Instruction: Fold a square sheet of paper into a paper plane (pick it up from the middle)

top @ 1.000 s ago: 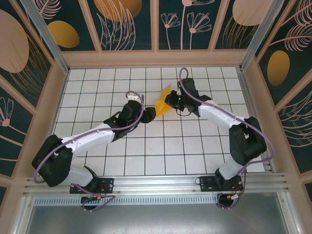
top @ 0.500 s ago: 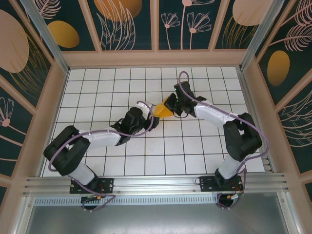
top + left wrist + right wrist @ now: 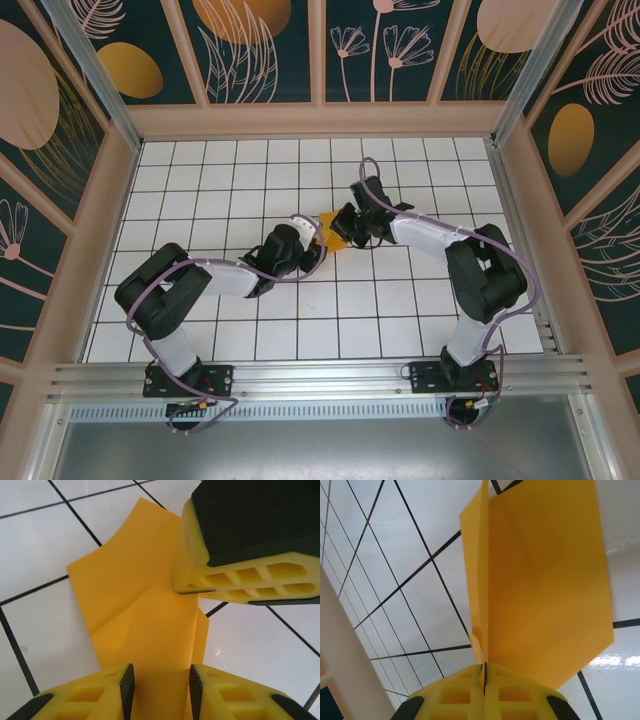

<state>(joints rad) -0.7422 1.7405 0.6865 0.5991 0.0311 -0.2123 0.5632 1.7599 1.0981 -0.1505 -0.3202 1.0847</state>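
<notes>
Since the earlier top frame the left arm has folded up: its elbow, once stretched out low on the left, now sits bunched nearer the centre, and the left gripper (image 3: 318, 245) has slid right across the white tiled floor (image 3: 300, 320) until it meets the folded orange-yellow sheet of paper (image 3: 333, 233). The right arm has swung too, its forearm now lying flatter, and the right gripper (image 3: 350, 228) has carried the paper down and a little left from where it was. The paper showed there as a tall upright triangle and now shows as a smaller, lower patch just above the frame's middle, between the two grippers. In the left wrist view the left gripper's two yellow fingers (image 3: 125, 687) stand apart at the bottom edge, with the paper running into the gap between them and spreading wider than that gap behind them. I cannot tell whether the pads touch it. The right gripper's fingers come in from the upper right of that view, pressed together on the paper's far edge. In the right wrist view those fingers are closed tight at the bottom centre, pinching the folded edge. One flap rises as a thin vertical strip and a broad panel fans out to the right above the tiles.
</notes>
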